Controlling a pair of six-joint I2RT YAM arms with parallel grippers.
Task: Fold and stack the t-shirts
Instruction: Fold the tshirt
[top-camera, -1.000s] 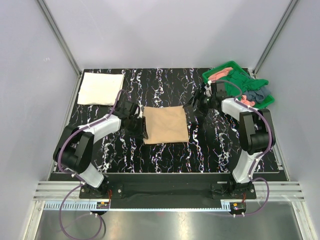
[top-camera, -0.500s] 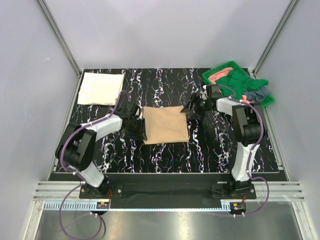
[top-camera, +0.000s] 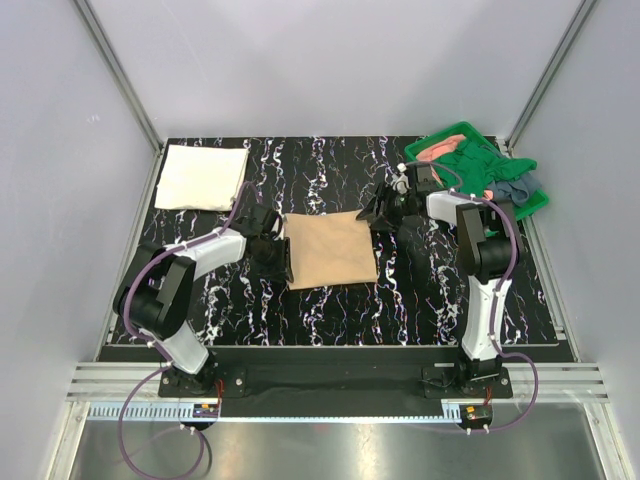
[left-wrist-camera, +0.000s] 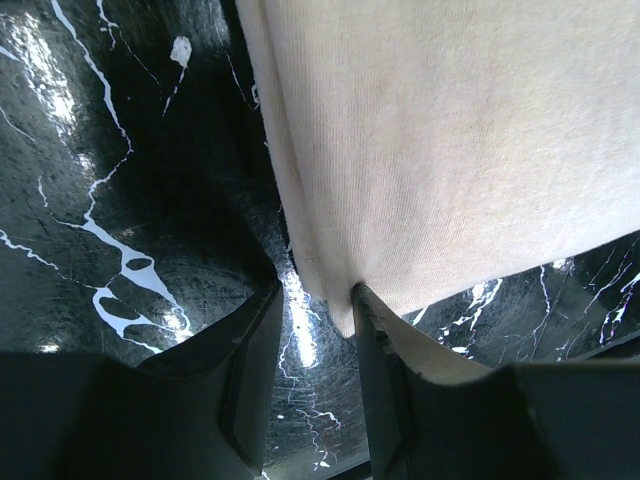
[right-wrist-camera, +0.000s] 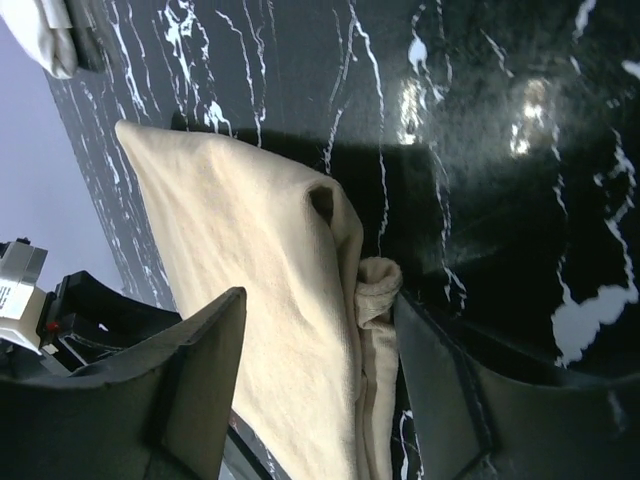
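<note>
Top camera: I see the tan t-shirt (top-camera: 330, 250) folded flat mid-bench (top-camera: 330, 170). The cream-white t-shirt (top-camera: 200, 177) is folded at the far left, and the other t-shirts (top-camera: 470, 160) are heaped in the green tray (top-camera: 447, 131) far right. The left jaws sit at the tan t-shirt's left edge, the right jaws at its far right corner.

Left wrist: the left jaws stand narrowly apart at the cloth's edge, with the cloth's corner between them.

Right wrist: the right jaws gape wide around the bunched corner.

tan t-shirt (left-wrist-camera: 450, 150) matt knit cloth; tabletop (left-wrist-camera: 120, 200) glossy.
</note>
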